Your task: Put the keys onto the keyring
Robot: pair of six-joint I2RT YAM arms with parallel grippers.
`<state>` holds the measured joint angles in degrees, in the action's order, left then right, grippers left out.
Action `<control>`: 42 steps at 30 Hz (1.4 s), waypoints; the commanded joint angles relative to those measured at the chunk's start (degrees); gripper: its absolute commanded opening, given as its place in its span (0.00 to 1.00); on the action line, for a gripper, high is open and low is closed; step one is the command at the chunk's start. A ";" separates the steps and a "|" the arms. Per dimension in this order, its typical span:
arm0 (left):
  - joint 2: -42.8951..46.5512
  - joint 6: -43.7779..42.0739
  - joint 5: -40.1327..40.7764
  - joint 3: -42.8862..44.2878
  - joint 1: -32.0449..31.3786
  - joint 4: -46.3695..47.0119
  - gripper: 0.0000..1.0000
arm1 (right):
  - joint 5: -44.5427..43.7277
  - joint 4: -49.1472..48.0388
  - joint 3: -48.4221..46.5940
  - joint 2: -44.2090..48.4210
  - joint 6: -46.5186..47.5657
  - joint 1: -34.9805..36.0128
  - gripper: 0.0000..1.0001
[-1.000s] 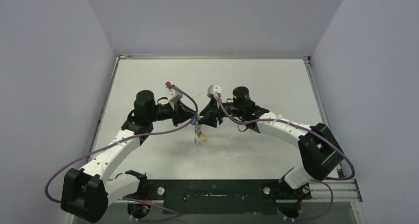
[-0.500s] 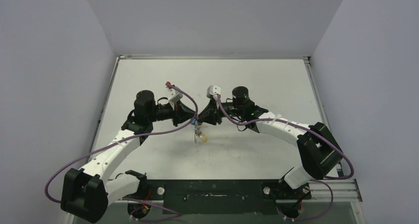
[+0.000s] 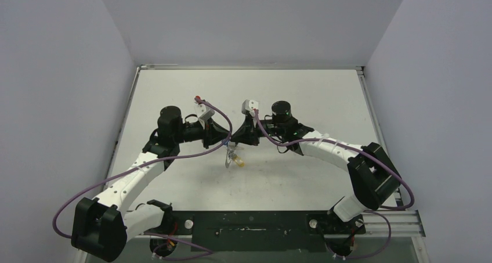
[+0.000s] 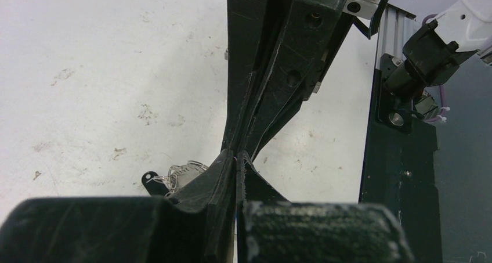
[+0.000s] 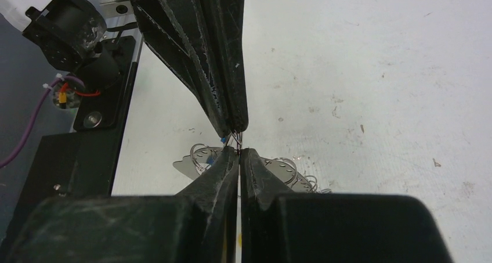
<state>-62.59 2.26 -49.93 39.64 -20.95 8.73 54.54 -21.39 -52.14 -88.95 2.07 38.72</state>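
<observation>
The left gripper and the right gripper are clamped shut tip to tip, seemingly on the keyring wire, with the keys bunched just beneath them, so threading is judged under way, not finished.

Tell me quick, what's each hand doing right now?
Left hand: closed, pinching the thin wire of the keyring.
Right hand: closed, tip to tip with the left; what it pinches cannot be told.
</observation>
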 commanded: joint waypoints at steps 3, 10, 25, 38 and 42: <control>1.36 -0.76 0.19 3.07 -0.23 0.74 0.00 | 1.81 -3.42 -2.67 -0.81 0.26 0.48 0.00; 3.29 -3.63 3.43 3.05 -0.19 -5.41 0.00 | 1.51 -3.85 -1.56 0.39 0.55 0.13 0.00; 5.67 -8.34 8.99 0.42 -0.14 -13.07 0.00 | 1.53 -6.39 0.55 2.45 -0.15 0.04 0.00; 6.24 -9.17 9.52 0.06 -0.17 -14.08 0.00 | 1.44 -6.30 0.98 3.01 -0.16 -0.14 0.00; 6.94 -7.79 7.23 -0.11 -0.06 -11.85 0.24 | 1.44 -6.38 0.86 2.92 -0.16 -0.14 0.00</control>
<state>-57.43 -6.37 -39.70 39.68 -20.95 -6.02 54.72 -23.51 -51.07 -88.92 1.63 38.70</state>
